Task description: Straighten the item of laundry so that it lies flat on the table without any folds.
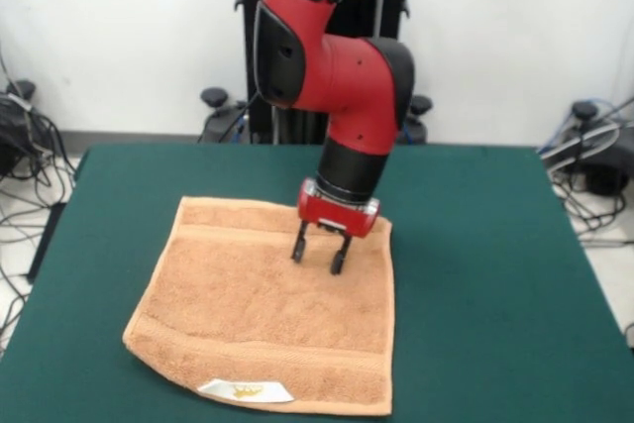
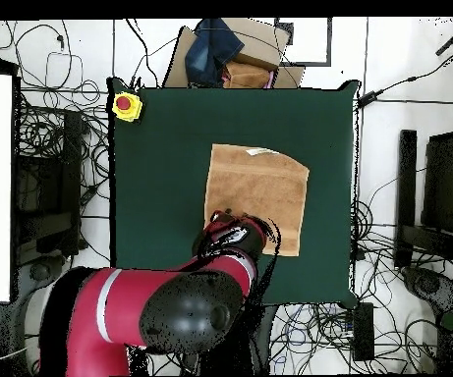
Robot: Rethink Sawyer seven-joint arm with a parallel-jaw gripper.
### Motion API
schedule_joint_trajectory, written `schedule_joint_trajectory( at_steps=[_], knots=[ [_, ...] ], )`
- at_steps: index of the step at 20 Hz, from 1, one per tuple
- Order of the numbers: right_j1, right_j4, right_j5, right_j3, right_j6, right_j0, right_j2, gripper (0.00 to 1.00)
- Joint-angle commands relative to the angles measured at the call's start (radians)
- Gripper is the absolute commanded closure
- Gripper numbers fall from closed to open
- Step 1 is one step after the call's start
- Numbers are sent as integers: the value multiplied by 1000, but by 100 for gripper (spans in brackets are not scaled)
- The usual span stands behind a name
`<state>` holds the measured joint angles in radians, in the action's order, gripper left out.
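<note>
Front view: gripper (image 1: 320, 257) fingers spread, pressed on towel (image 1: 263, 319) near far right corner, probably to slide it; towel looks nearly flat on table (image 1: 495, 274).

Orange-tan towel (image 1: 263, 314) spread flat on green table (image 1: 495, 274), white label at edge

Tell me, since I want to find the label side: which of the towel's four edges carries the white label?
The towel edge farthest from the claw in the front view. The white label with yellow print lies on it; the other three edges are plain.
</note>
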<state>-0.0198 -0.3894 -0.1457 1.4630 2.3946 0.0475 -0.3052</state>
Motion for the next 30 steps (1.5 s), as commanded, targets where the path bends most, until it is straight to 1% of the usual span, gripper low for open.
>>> schedule_joint_trajectory(
  at_steps=[1,9,16,20,25,28,30],
  knots=[
    [-5,8,-22,-18,73,20,227,0],
    [-1,18,-23,-28,74,30,232,0],
    [17,9,-43,-36,69,27,227,0],
    [28,32,-50,-44,83,50,224,0],
    [22,45,-23,5,98,88,235,0],
    [32,42,-21,40,102,115,223,0],
    [25,26,-15,80,101,122,221,0]
  ],
)
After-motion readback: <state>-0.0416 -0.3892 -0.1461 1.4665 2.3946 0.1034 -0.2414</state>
